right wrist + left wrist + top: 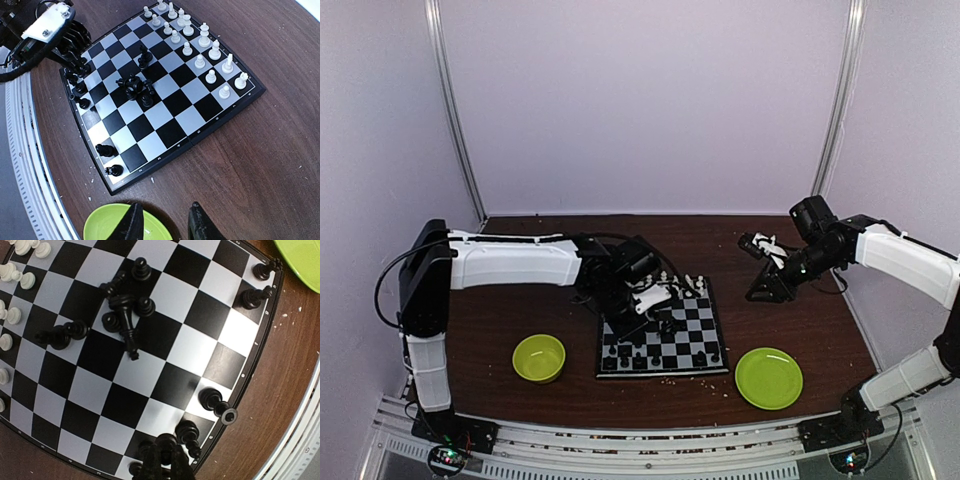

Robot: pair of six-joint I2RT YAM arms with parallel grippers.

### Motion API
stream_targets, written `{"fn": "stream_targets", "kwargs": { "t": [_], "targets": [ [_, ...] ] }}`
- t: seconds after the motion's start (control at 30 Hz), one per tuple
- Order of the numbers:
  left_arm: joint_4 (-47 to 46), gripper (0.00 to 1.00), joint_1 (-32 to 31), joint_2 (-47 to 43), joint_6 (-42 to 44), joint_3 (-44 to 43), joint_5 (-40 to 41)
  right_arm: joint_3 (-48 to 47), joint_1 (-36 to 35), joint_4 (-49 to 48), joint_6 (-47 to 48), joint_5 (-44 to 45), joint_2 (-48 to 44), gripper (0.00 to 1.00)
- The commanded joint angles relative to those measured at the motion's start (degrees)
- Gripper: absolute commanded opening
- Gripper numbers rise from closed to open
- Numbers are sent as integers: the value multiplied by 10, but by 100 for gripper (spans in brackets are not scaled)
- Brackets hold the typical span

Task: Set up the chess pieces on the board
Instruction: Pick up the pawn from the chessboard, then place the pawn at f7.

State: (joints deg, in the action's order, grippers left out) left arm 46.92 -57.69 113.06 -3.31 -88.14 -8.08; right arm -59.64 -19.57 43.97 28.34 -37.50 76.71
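The board (695, 330) lies mid-table, and I also see the board (195, 347) from the left wrist and the board (170, 112) from the right wrist. White chess pieces (200, 45) stand in two rows on its far side. Several black pieces (135, 87) are heaped mid-board, some toppled (127, 327). Others stand along the near edge (212, 400). My left gripper (628, 330) is low over the board's near-left corner, shut on a black chess piece (169, 442). My right gripper (165, 212) hangs open and empty over the table right of the board.
A lime-green plate (769, 378) sits near the board's right corner, and the plate (107, 225) lies partly behind my right fingers in the right wrist view. A green bowl (539, 357) stands left of the board. White crumbs dot the brown table. The metal rail runs along the near edge.
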Motion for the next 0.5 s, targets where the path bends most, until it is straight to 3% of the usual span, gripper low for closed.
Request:
{"fn": "stream_targets", "kwargs": {
  "t": [0.0,0.47],
  "targets": [
    [-4,0,-4,15,9,-8,-16,-15,1,6,4,0,2,30],
    [-4,0,-7,44,3,-20,2,-15,1,7,5,0,2,30]
  ]
}}
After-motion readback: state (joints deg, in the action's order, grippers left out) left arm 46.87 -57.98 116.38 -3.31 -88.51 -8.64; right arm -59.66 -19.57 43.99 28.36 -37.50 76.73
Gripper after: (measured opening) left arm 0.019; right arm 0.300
